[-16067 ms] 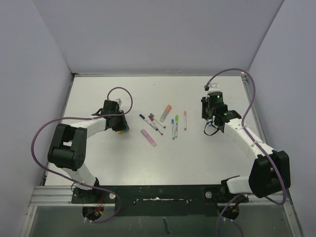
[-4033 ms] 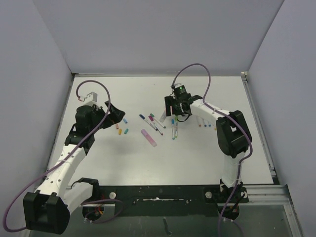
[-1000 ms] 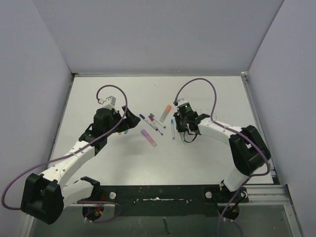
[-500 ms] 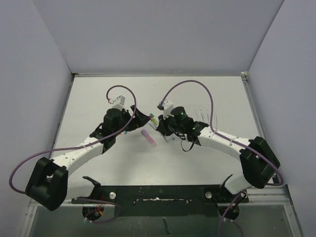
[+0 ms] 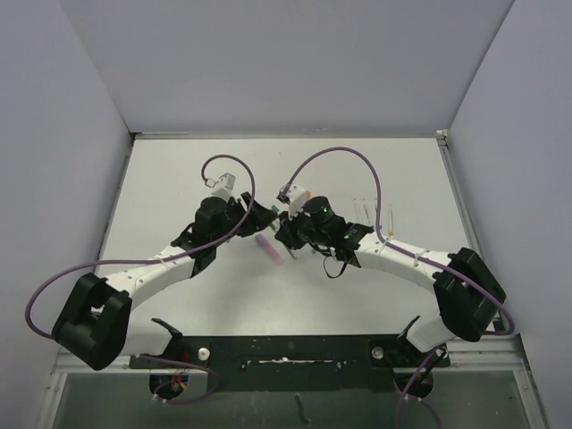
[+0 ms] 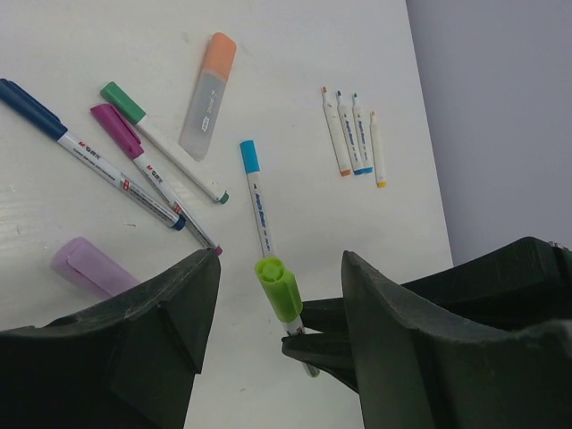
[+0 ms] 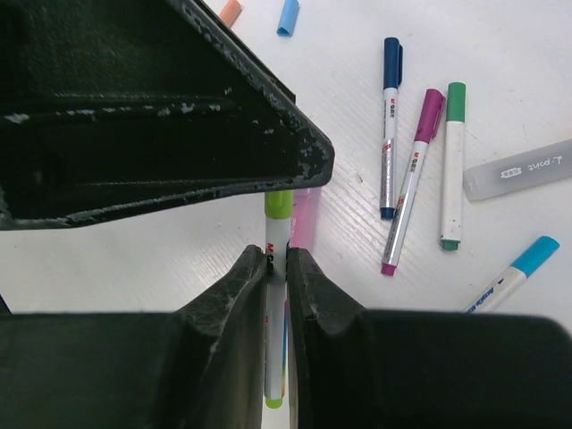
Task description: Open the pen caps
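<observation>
At the right tool [image 7: 275, 259]: clamps tight on the white barrel of the lime-capped pen [image 7: 276, 234], holds it off the worktop [image 6: 295, 54] near its middle, cap end offered to the other arm. At the left tool [image 6: 279, 266]: stands spread, one finger at nine o'clock and one at three o'clock of the lime cap [image 6: 280, 290], a gap on both sides, so no grip on it yet. Reads as the fifth pen in hand, cap not yet pulled.

Done, by the look of it: four uncapped pens [image 6: 349, 134] with bare coloured tips, side by side at one o'clock of the lime cap. Shows two loose caps in the right wrist view, at twelve o'clock of that tool: an orange cap [image 7: 231, 12] and a blue cap [image 7: 288, 16]. No other loose caps to be found in these views.

Leaves, apart from the pen in hand, four slim pens with caps on: the light-blue-capped pen [image 6: 257, 197] at twelve o'clock, then the dark-green-capped pen [image 6: 170, 147], the magenta-capped pen [image 6: 114, 130] and the navy-capped pen [image 6: 89, 154] fanned at ten o'clock. Adds two fat ones: the orange-capped highlighter [image 6: 206, 98] at eleven o'clock and the lilac highlighter [image 6: 85, 266] at nine o'clock, half hidden by a finger, capped or not impossible to tell.

Tallies eleven pens: four open, one in hand, six waiting. Judged a little under halfway.
</observation>
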Robot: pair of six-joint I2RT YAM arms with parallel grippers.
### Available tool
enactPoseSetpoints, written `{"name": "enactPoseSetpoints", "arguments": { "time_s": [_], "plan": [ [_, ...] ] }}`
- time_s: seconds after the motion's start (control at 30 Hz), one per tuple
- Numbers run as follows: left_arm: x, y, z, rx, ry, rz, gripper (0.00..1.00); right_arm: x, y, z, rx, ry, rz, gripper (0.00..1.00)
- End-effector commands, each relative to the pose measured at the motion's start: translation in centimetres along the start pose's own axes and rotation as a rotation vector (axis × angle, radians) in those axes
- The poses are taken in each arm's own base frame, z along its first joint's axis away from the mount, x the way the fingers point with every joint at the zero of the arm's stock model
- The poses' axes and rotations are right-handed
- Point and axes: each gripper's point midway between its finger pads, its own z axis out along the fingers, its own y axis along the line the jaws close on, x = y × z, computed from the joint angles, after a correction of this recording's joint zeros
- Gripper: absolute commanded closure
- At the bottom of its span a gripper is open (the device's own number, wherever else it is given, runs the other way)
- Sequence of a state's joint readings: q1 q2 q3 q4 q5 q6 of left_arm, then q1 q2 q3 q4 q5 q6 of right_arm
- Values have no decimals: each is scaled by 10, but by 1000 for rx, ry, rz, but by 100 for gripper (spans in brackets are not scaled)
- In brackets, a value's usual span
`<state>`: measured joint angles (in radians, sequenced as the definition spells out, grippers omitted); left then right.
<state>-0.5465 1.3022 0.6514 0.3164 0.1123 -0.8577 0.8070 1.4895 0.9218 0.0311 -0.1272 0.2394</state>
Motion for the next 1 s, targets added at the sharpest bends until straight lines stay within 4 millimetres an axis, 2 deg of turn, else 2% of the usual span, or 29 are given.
{"name": "enactPoseSetpoints", "arguments": {
  "time_s": [0.0, 0.17, 0.4, 0.57, 0.7, 0.73, 0.8, 0.83, 0.9, 0.97],
  "plan": [
    [-9, -24, 6, 85, -35, 12, 45, -43, 10, -4, -23, -130, -29, 100],
    [-3, -27, 10, 89, -20, 19, 47, -46, 9, -5, -17, -133, -32, 100],
    [1, -30, 11, 96, -15, 23, 61, -46, 10, -5, -17, -136, -29, 100],
    [1, -30, 11, 96, -15, 23, 79, -46, 10, -6, -17, -136, -31, 100],
    [1, -29, 11, 94, -15, 22, 100, -45, 9, -7, -14, -137, -31, 100],
    [1, -29, 11, 93, -17, 22, 100, -45, 9, -8, -11, -137, -31, 95],
    [0, -30, 10, 93, -21, 22, 100, -44, 8, -9, -7, -132, -30, 63],
    [-1, -31, 9, 96, -23, 23, 100, -44, 7, -8, -3, -127, -28, 53],
    [-2, -34, 7, 104, -28, 23, 100, -41, 7, -7, 1, -115, -28, 49],
    [-4, -37, 5, 114, -34, 21, 100, -40, 6, -5, 2, -109, -26, 49]
  ]
}}
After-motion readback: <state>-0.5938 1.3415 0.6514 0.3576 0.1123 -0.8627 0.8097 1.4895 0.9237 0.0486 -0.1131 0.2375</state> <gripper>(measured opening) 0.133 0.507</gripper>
